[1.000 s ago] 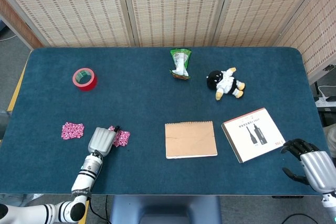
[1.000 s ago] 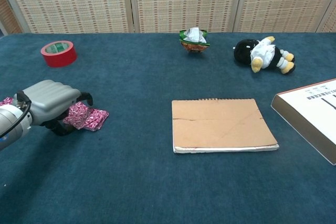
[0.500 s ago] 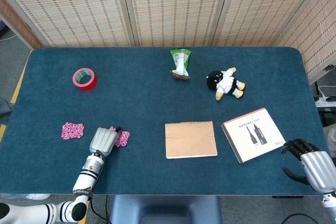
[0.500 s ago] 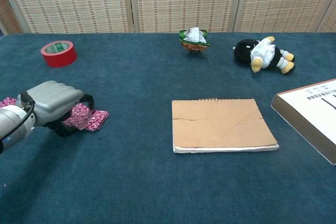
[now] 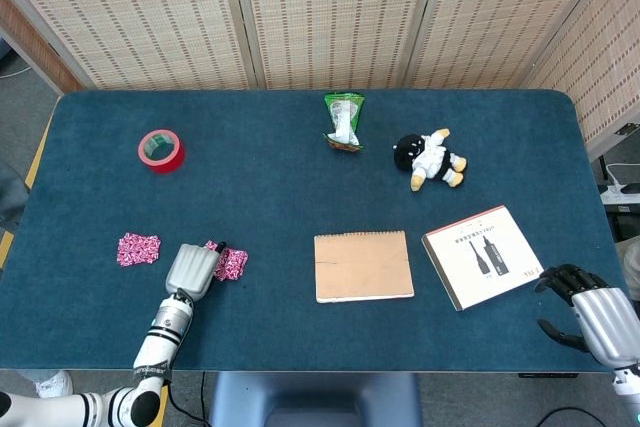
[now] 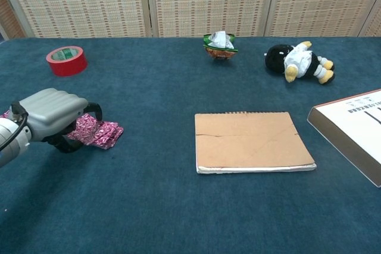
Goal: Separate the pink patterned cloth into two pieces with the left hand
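Note:
The pink patterned cloth lies in two pieces. One small piece (image 5: 138, 248) sits alone near the table's left side. The other piece (image 5: 232, 263) (image 6: 101, 133) lies a little to its right, with its left part under my left hand (image 5: 193, 268) (image 6: 52, 113). That hand's fingers curl down over the cloth and the thumb sits beneath, so it is closing on the piece on the table. The cloth's right end sticks out past the fingers. My right hand (image 5: 588, 309) hangs at the table's near right corner, fingers apart, holding nothing.
A red tape roll (image 5: 161, 150) lies at the far left. A green snack bag (image 5: 343, 122) and a black-and-white plush toy (image 5: 428, 158) sit at the back. A brown notebook (image 5: 364, 266) and a white box (image 5: 482, 256) lie at the front centre-right.
In the chest view my left hand has drawn slightly left and up. Both cloth pieces stay where they were. The right hand has not moved.

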`<action>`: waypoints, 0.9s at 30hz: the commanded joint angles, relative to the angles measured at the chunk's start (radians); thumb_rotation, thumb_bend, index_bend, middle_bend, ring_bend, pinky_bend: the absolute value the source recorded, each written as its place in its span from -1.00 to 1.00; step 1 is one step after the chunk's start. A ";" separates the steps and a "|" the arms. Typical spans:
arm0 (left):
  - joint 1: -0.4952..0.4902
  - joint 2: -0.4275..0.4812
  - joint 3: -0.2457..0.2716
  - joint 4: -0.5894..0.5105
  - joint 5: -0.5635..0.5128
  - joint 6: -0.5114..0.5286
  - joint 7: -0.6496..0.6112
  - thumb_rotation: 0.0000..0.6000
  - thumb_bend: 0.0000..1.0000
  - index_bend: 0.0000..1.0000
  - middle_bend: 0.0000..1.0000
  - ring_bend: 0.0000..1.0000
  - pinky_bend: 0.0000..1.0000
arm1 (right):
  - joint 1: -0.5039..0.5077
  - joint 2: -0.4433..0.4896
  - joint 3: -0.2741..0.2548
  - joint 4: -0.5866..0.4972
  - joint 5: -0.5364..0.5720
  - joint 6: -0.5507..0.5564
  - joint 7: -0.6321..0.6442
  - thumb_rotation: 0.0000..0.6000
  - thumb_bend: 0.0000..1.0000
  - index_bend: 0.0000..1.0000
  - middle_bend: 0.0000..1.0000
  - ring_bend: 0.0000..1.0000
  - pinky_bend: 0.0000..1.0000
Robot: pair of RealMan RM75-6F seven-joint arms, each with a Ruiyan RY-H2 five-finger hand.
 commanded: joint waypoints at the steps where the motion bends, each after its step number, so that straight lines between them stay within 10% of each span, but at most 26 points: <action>1: 0.013 0.016 0.012 -0.013 0.012 0.013 -0.008 1.00 -0.25 -0.01 1.00 1.00 1.00 | 0.000 0.000 0.000 0.000 0.000 0.000 0.001 1.00 -0.77 -0.13 -0.38 -0.53 -0.24; 27: 0.243 0.193 0.112 0.038 0.073 0.118 -0.192 1.00 -0.25 0.00 1.00 1.00 1.00 | 0.002 -0.005 -0.001 -0.004 0.003 -0.008 -0.016 1.00 -0.77 -0.13 -0.38 -0.53 -0.24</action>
